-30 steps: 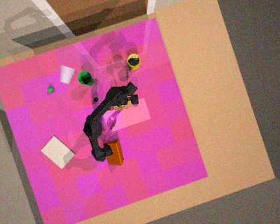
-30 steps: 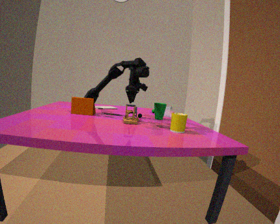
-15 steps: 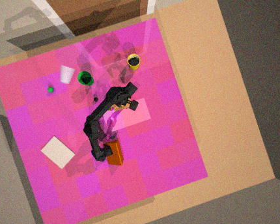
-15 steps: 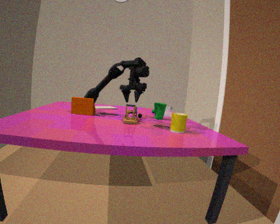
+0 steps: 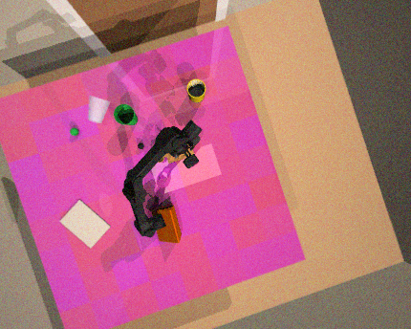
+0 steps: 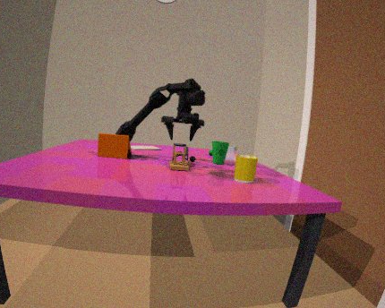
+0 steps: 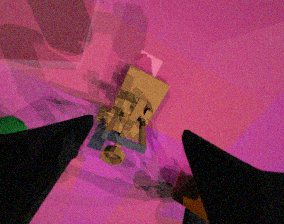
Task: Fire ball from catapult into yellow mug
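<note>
The tan wooden catapult [image 5: 167, 158] [image 6: 180, 167] [image 7: 148, 85] stands on the table, partly hidden by the arm in the top view. Its round cup [image 7: 112, 155] shows at the lower end in the wrist view, with no ball plainly in it. The yellow mug [image 5: 196, 91] [image 6: 245, 168] stands upright toward the table's far edge in the top view. A green ball [image 5: 75, 131] lies at the left and a small black ball [image 5: 140, 145] [image 6: 192, 158] lies nearer the catapult. My gripper [image 6: 181, 140] [image 7: 139, 126] is open and empty, pointing down above the catapult.
A green cup [image 5: 125, 115] [image 6: 219, 152] and a white cup [image 5: 98, 109] stand between the green ball and the yellow mug. An orange block [image 5: 169, 225] [image 6: 114, 146] is beside the arm's base. A flat cream slab [image 5: 85, 224] lies left of the base.
</note>
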